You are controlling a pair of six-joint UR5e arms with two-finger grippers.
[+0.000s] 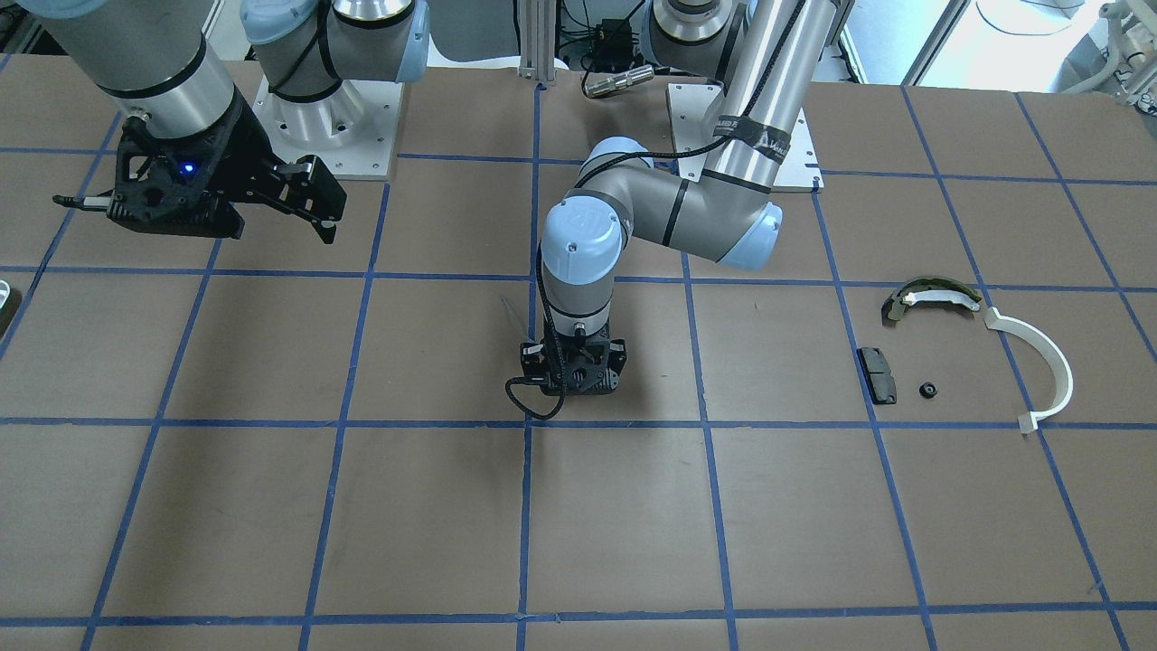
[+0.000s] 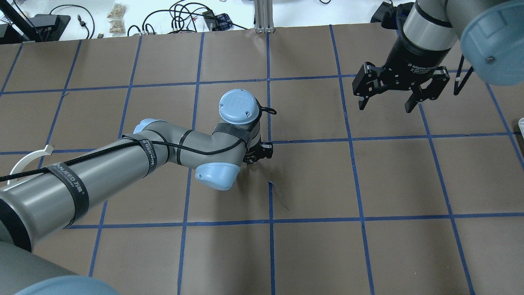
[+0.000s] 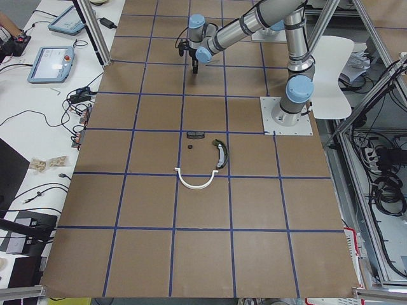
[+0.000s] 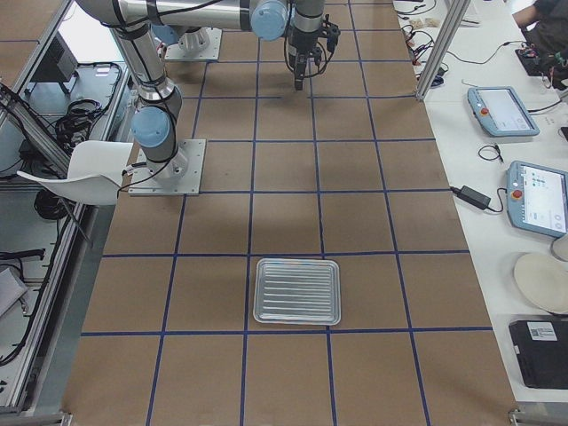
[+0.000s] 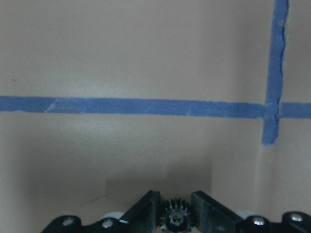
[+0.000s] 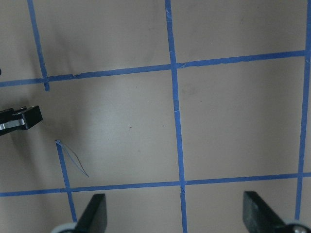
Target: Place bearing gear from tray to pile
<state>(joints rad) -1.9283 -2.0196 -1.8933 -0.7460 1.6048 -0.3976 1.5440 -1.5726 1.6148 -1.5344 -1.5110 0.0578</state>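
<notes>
Carrying step, drop-off not yet done.
The loose pile of white, olive and black parts (image 1: 877, 374) lies well apart from the left gripper (image 5: 175, 204), which clenches the small black toothed bearing gear (image 5: 176, 219); next it should travel there.

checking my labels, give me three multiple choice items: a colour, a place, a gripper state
1. The arc is: A white, B red, C green.
2. The gear in the left wrist view is: A on the arc, B between fingers of the left gripper, C on a plate.
3. The right gripper is: A open, B shut on the gear, C shut on the arc.
Answers: 1 A, white in the front view; 2 B, fingers touch both its sides; 3 A, its fingers stand wide apart.
</notes>
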